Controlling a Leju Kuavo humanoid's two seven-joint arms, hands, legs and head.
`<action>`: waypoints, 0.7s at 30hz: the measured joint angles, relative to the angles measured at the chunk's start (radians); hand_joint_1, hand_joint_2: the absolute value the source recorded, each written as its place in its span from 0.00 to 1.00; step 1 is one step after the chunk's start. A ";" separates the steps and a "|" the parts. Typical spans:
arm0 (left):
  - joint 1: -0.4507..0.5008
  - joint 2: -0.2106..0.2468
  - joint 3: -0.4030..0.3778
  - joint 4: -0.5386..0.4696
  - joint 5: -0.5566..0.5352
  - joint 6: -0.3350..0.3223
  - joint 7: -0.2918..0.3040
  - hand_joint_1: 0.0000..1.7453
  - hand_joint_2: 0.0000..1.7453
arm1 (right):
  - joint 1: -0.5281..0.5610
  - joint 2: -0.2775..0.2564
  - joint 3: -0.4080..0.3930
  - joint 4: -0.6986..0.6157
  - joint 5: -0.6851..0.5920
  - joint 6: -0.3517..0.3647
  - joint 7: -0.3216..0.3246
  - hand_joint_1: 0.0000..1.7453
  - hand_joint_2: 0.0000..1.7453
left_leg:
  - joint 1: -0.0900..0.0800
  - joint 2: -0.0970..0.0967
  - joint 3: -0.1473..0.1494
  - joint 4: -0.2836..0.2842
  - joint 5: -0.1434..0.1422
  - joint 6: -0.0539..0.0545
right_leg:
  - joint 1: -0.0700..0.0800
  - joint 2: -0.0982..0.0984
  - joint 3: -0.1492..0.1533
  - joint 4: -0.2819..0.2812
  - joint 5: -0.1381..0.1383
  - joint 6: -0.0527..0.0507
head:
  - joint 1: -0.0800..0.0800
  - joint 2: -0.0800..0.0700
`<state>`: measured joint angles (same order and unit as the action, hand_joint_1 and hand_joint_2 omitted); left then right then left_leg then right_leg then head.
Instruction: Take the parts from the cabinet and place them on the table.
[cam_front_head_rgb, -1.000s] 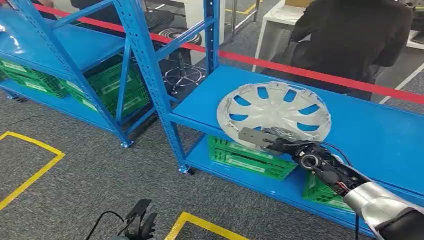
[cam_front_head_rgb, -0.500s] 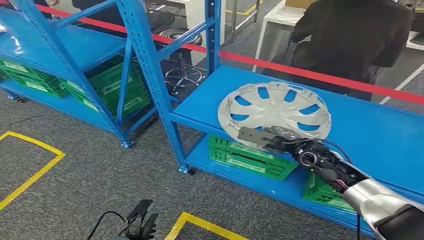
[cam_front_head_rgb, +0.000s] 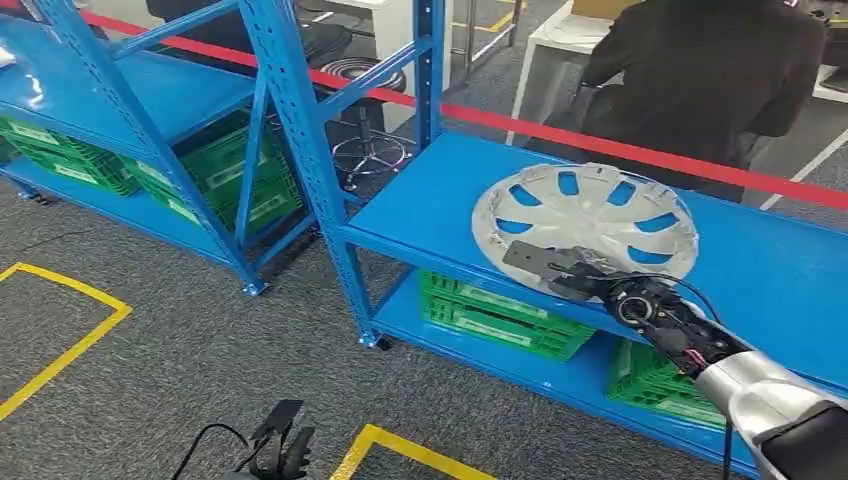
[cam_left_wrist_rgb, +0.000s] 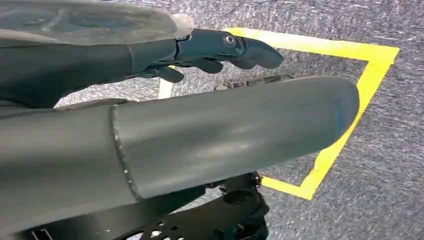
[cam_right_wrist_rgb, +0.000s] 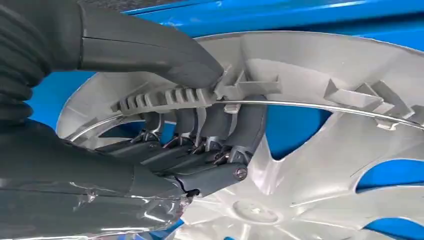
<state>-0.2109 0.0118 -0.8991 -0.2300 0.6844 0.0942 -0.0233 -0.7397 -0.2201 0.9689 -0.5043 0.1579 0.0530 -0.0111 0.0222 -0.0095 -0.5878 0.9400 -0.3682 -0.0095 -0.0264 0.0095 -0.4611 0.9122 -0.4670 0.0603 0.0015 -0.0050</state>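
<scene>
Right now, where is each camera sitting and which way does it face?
Head view: high on the body, looking down at the blue shelf, the hubcap and the right robot hand.
Left wrist view: behind the left robot hand, facing grey floor with yellow tape.
Right wrist view: behind the right robot hand, gripping the hubcap's rim.
Head and right wrist views share hubcap and hand.

Right hand (cam_right_wrist_rgb: 165, 125): it comes in from the left side of the picture and grips the rim of the wheel cover.
Thumb (cam_right_wrist_rgb: 150, 55): it presses on the rim from the upper left.
Fingers (cam_right_wrist_rgb: 220, 130): they curl around the rim from below.
Wheel cover (cam_right_wrist_rgb: 320, 165): silver, with holes that show blue.
Shelf (cam_right_wrist_rgb: 300, 12): blue, along the top.
</scene>
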 joint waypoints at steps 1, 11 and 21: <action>0.000 0.000 0.000 0.000 0.000 0.000 0.000 0.00 0.00 | -0.003 0.000 0.000 0.005 0.005 0.000 0.003 1.00 1.00 | 0.000 0.000 0.000 0.000 0.000 0.000 | 0.000 0.000 0.000 0.000 0.000 0.000 | 0.000 0.000; -0.001 0.004 -0.005 0.000 0.007 0.000 0.000 0.00 0.00 | -0.030 -0.002 0.001 0.053 0.041 -0.013 0.047 1.00 1.00 | 0.000 0.000 0.000 0.000 0.001 0.001 | 0.000 0.000 0.000 0.000 0.001 0.000 | 0.000 0.000; 0.000 0.008 -0.006 0.000 0.027 0.012 0.000 0.00 0.00 | -0.037 -0.001 -0.017 0.082 -0.029 -0.012 0.026 0.92 1.00 | 0.000 0.000 0.000 0.000 0.001 0.001 | 0.000 -0.001 0.001 0.000 0.000 0.000 | 0.000 0.000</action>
<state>-0.2108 0.0198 -0.9049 -0.2296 0.7111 0.1061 -0.0237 -0.7771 -0.2213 0.9522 -0.4223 0.1293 0.0408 0.0153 0.0220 -0.0098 -0.5878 0.9400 -0.3675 -0.0086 -0.0263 0.0089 -0.4602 0.9122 -0.4665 0.0602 0.0015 -0.0050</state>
